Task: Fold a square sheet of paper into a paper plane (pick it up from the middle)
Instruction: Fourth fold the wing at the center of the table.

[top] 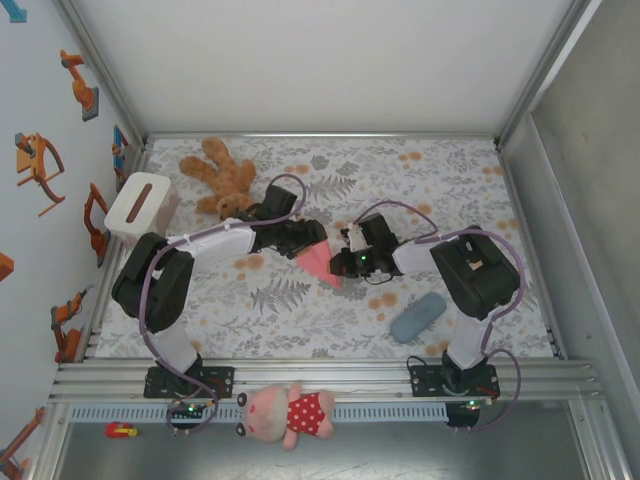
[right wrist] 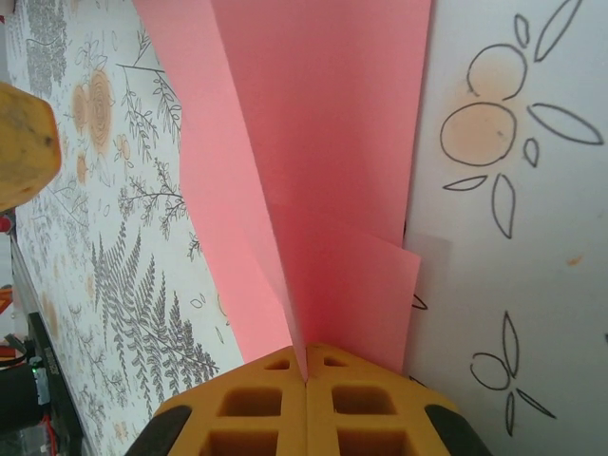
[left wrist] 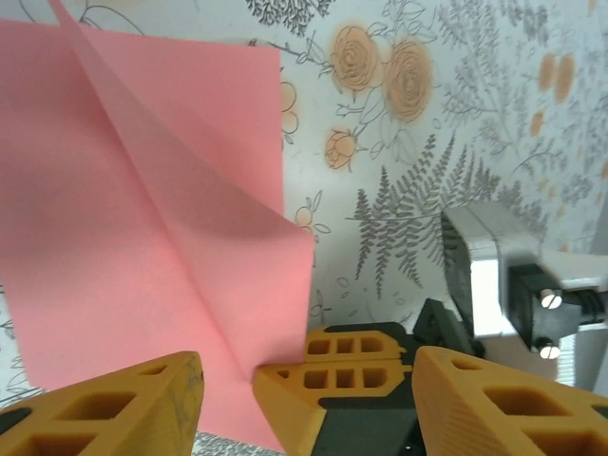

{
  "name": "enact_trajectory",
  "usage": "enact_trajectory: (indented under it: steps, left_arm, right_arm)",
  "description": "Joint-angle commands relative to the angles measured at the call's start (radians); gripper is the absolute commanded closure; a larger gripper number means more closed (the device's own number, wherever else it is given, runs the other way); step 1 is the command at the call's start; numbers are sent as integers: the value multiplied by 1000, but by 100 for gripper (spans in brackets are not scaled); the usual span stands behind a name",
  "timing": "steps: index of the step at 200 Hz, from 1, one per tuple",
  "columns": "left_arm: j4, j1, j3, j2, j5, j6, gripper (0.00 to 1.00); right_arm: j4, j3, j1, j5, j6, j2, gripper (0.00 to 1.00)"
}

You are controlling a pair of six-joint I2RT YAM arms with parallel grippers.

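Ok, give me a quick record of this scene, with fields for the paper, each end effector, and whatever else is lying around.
paper: pink, creased, partly folded
left end effector: open, at the paper, not gripping it
right end effector: shut on the paper's edge
teddy: far left, apart from the paper
pouch: near right, untouched
white box: left edge

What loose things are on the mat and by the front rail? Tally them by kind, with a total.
Soft toys: 2, the brown teddy bear and the pink plush
Pink paper sheet: 1
Grey-blue pouch: 1
White box: 1
Small red item: 1
Total: 6
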Motion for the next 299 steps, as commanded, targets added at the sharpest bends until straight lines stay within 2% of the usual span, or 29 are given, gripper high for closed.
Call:
enact_trajectory:
  steps: [1, 39, 100, 202, 263, 299]
  left_arm:
    - [92, 9, -42, -5, 51, 14, 49]
    - [258, 24, -88, 46, 158, -27, 69]
    - [357, 43, -99, 128, 223, -44, 80]
    - [378, 51, -71, 209, 259, -43, 83]
    - [336, 53, -54, 220, 251, -41, 83]
    - [334, 53, -52, 225, 253, -42, 84]
  right_arm:
    - [19, -19, -12, -22, 21, 25, 95]
    - [51, -26, -22, -50, 44, 27, 95]
    - [66, -35, -34, -68, 56, 21, 95]
    - [66, -42, -44, -72, 64, 18, 95]
    - [32, -60, -56, -67, 62, -55, 84]
    - [10, -76, -64, -73, 54, -84, 82]
